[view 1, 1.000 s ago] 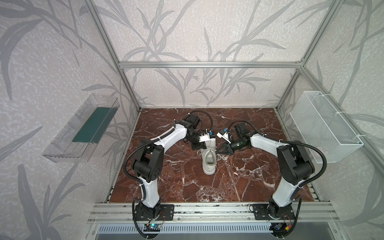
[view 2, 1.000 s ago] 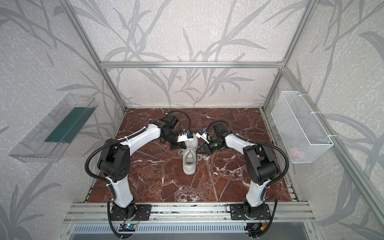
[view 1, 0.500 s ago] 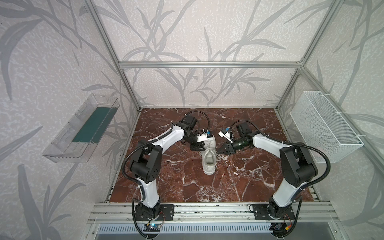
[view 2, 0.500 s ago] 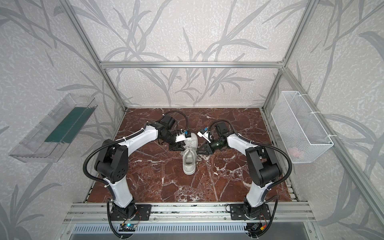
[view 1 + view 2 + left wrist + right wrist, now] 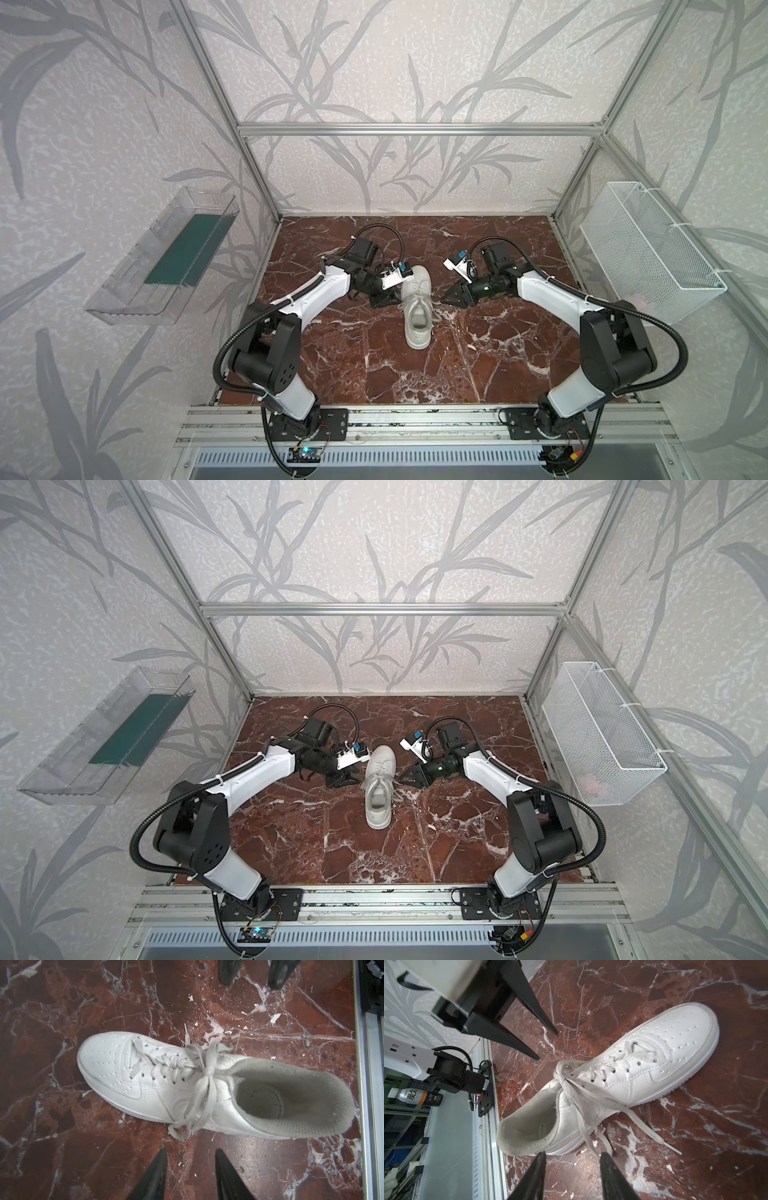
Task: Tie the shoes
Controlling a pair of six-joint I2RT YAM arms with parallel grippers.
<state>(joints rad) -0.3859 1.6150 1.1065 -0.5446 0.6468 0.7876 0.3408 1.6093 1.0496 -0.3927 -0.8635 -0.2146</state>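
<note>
White leather low-top sneaker (image 5: 417,305): flat laces (image 5: 208,1073) lay bowed, tying looked done. My left tool (image 5: 191,1149), right tool (image 5: 573,1152) stood spread, empty.

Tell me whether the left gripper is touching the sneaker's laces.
Apart. In the left wrist view, bare marble shows between the open left gripper and the nearest loop of the sneaker's laces.

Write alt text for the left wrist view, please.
A white sneaker sits on red-brown marble, its laces knotted near the tongue with loops draping over both sides. The left gripper and right gripper, both open and empty, flank it from opposite sides without touching.
</note>
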